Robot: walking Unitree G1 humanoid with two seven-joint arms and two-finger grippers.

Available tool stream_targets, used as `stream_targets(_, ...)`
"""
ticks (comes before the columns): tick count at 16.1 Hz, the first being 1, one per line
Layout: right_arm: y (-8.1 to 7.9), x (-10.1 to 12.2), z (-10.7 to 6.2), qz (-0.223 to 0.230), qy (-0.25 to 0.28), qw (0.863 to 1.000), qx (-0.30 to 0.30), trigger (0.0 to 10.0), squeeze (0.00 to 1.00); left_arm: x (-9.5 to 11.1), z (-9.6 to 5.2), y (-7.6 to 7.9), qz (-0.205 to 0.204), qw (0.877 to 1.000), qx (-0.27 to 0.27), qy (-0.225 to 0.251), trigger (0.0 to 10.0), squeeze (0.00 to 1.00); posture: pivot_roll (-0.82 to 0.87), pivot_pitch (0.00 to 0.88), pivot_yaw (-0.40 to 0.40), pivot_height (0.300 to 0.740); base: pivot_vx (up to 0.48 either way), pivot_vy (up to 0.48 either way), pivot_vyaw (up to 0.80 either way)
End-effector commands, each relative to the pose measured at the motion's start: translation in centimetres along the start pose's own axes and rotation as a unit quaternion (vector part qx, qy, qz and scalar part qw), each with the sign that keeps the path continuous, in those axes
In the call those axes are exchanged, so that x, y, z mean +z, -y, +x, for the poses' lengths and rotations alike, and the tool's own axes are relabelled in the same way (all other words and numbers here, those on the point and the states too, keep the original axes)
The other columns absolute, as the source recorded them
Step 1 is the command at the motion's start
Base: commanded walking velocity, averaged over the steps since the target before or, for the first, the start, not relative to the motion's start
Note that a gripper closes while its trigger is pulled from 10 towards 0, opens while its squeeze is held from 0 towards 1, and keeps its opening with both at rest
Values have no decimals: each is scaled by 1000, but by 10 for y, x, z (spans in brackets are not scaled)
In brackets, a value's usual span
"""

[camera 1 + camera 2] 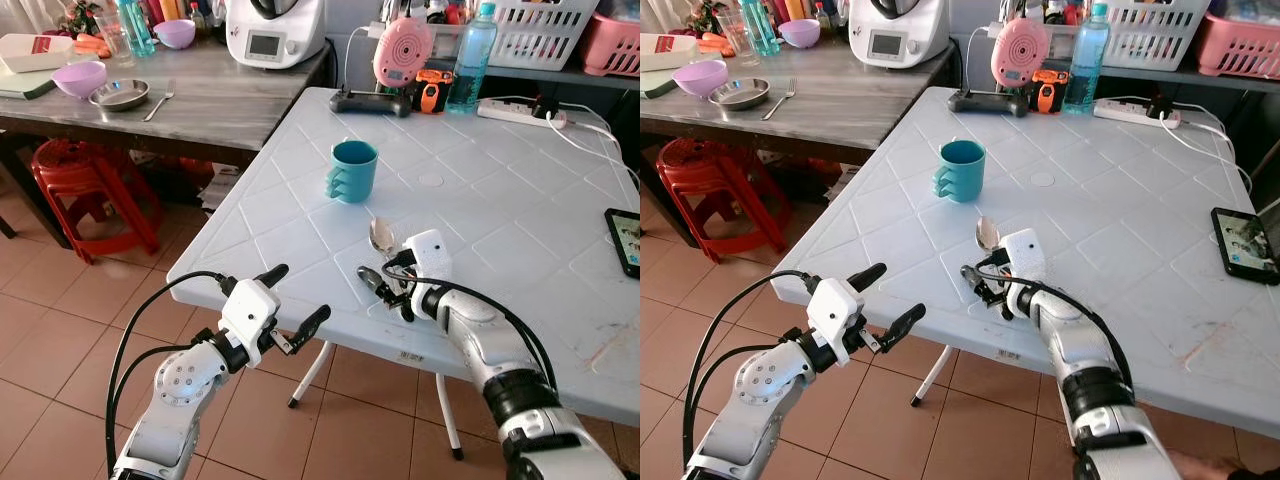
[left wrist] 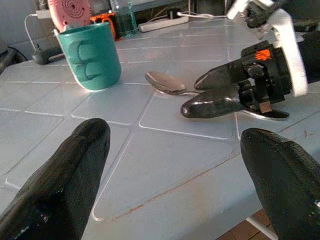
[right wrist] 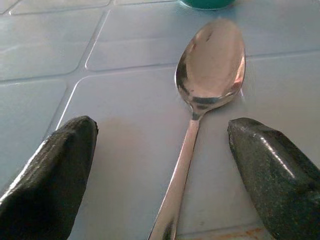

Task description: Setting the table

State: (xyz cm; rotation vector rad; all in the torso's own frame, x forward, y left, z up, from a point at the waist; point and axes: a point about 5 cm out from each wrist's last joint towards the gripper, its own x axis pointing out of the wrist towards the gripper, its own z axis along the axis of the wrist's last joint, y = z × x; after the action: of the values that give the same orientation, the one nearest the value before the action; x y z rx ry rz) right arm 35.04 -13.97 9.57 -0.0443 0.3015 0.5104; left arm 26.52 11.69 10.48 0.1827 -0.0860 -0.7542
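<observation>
- Where the white table (image 1: pixel 520 240) nears its front edge, lies a spoon (image 3: pixel 210 70), flat, bowl up, bowl end toward a teal mug (image 1: pixel 352 170), handle toward the robot.
- Set between the two black fingers (image 3: pixel 50 170) of the right gripper (image 1: pixel 385 285): handle running down the gap, nearer one finger than the other, touching neither.
- Spread wide, those jaws, low over the tabletop, tips either side of the neck just below the bowl; nothing gripped.
- Stands upright just beyond the bowl, near but apart: the mug, handle side facing the robot.
- Hangs off the front edge, over the tiled floor (image 1: pixel 60 330), to the left of the spoon: left gripper (image 1: pixel 297 300), fingers (image 2: pixel 65 175) parted and holding nothing, aimed at the mug and the right gripper.
- Farther back on the table: pink round gadget (image 1: pixel 402 50), water bottle (image 1: pixel 470 58), black device (image 1: pixel 370 102), white power strip (image 1: pixel 515 110) with cables.
- At the right edge: phone (image 1: pixel 626 240), lying flat.
- Off to the left, on a grey wooden table (image 1: pixel 220 100): purple bowl (image 1: pixel 80 78), metal dish (image 1: pixel 120 95), fork (image 1: pixel 160 100), white appliance (image 1: pixel 275 30).
- Under that table: red stool (image 1: pixel 90 190).
</observation>
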Motion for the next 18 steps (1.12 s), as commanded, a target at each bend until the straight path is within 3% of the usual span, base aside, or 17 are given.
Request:
stream_targets(1, -2, -1, 3, 16, -6, 1000, 6, 0, 0, 2, -2, -1, 3, 1000, -1, -1, 10000, 0, 36, 78, 39, 740, 0, 0, 0)
stream_targets(7, 1, -9, 2, 16, -23, 1000, 1, 0, 0, 4, -2, 1, -37, 999, -33, 19, 10000, 0, 36, 78, 40, 740, 0, 0, 0)
stream_targets(18, 1, -22, 1, 26, -48, 998, -3, 0, 0, 9, -5, 5, -43, 997, -65, 3, 10000, 0, 36, 84, 38, 740, 0, 0, 0)
